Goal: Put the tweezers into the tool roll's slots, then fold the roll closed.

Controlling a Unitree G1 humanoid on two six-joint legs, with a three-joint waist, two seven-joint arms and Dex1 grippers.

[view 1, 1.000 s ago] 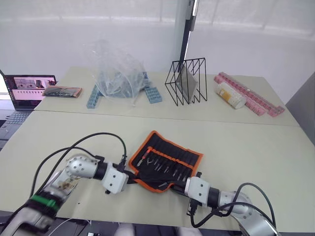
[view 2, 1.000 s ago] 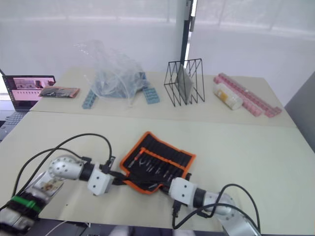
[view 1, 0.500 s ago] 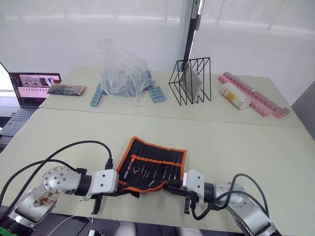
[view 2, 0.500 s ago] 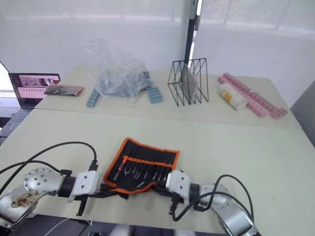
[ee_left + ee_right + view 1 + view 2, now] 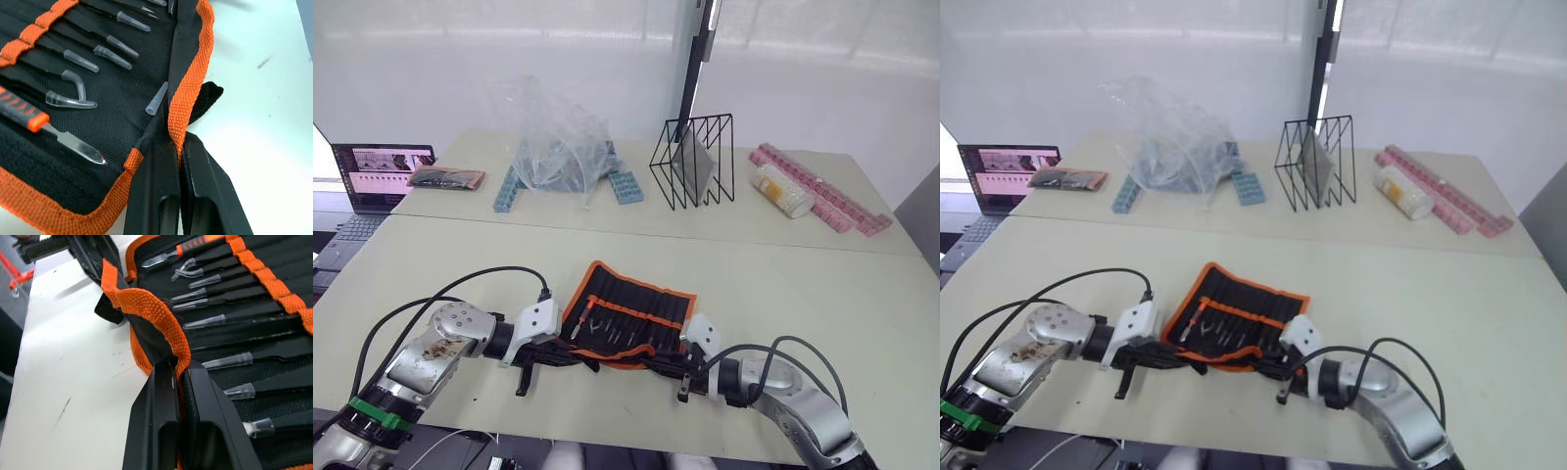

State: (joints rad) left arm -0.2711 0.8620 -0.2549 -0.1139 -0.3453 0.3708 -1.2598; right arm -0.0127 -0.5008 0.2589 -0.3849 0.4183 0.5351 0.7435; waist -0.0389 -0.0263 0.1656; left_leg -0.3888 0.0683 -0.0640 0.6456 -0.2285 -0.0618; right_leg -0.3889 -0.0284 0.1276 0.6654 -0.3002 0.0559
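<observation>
The tool roll (image 5: 632, 311) lies open on the near table, black with orange edging. Slim black tweezers (image 5: 96, 49) with clear tip caps sit side by side in its slots, also seen in the right wrist view as the tweezers (image 5: 221, 321). My left gripper (image 5: 177, 143) is shut on the roll's orange near edge towards its left corner. My right gripper (image 5: 177, 365) is shut on the same edge towards its right corner. The held edge is raised off the table and bunched between the two grippers (image 5: 570, 352) (image 5: 663, 364).
A tool with an orange handle and a metal blade (image 5: 34, 120) lies in the roll. A laptop stands off the table's left edge, and on the far table stand a small packet (image 5: 446, 179), a clear plastic bag (image 5: 553, 147), a black wire rack (image 5: 693, 162) and pink strips (image 5: 822, 201).
Both grippers still hold the roll's near edge and have moved only a little. The camera view has shifted too.
</observation>
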